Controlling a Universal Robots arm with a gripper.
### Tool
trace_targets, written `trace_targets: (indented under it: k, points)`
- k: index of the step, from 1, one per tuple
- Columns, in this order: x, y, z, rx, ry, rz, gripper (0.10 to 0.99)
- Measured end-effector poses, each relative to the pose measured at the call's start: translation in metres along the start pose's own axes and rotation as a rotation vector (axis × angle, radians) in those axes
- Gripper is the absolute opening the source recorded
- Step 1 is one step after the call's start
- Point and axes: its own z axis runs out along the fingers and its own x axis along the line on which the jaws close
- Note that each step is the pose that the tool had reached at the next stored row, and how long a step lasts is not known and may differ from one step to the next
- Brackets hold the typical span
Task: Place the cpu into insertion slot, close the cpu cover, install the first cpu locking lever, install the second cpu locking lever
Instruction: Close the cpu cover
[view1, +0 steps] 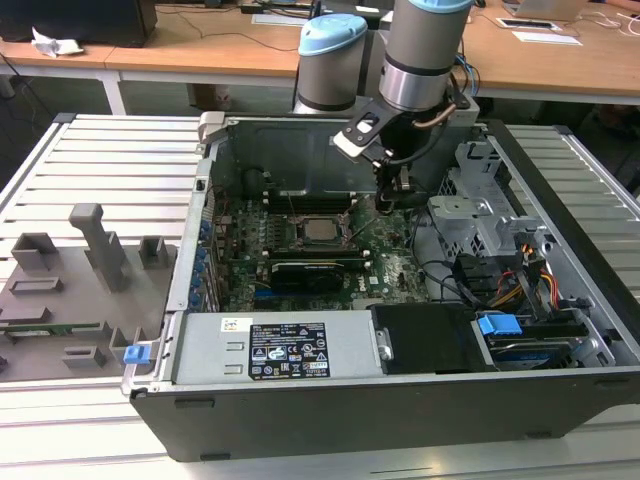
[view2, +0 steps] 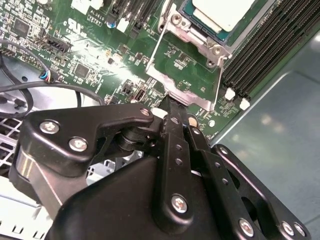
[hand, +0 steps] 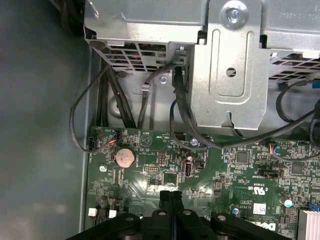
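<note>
Fingers (view2: 174, 131) pressed together at the edge of the cover (view2: 192, 99), near the cpu (view2: 222, 12); slip off and you'll gouge the board (view2: 100, 50).

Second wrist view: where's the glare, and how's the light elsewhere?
In the second wrist view, glare streaks the motherboard and whitens the cpu; in the first wrist view the case wall is dim; the exterior view is evenly lit.

Closed jaws at cpu cover (view2: 192, 98)
</note>
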Motion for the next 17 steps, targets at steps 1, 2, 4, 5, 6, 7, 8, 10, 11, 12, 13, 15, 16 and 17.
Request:
trace_targets:
  k: [1, 2, 4, 5, 6, 7, 8, 10, 11, 12, 13, 15, 16, 17]
  points:
    - [0.0, -0.001, 0.0, 0.0, 0.0, 0.0, 0.106]
    - [0.0001, -0.0019, 0.0, 0.0, 0.0, 0.0, 0.106]
    - [0.0002, -0.0034, 0.0, 0.0, 0.0001, 0.0, 0.106]
    - [0.0002, -0.0043, 0.0, 0.0, 0.0001, 0.0, 0.106]
    - [0.0003, -0.0049, 0.0, 0.0, 0.0, 0.0, 0.106]
    - [0.0003, -0.0056, 0.0, 0.0, 0.0, 0.0, 0.106]
    - [0.0004, -0.0065, 0.0, 0.0, 0.0, 0.0, 0.106]
    - [0.0006, -0.0104, 0.0001, 0.0, 0.0001, 0.0, 0.106]
    - [0.0007, -0.0121, 0.0001, 0.0, 0.0001, 0.0, 0.106]
    - [0.0008, -0.0139, 0.0003, 0.0, 0.0001, 0.0, 0.106]
    - [0.0009, -0.0156, 0.0004, 0.0, 0.0002, 0.0, 0.106]
    - [0.001, -0.0189, 0.0008, 0.0, 0.0001, 0.0, 0.106]
    - [0.0011, -0.0207, 0.001, 0.0, 0.0001, 0.0, 0.106]
    - [0.0013, -0.0238, 0.0013, 0.0, 0.0001, 0.0, 0.106]
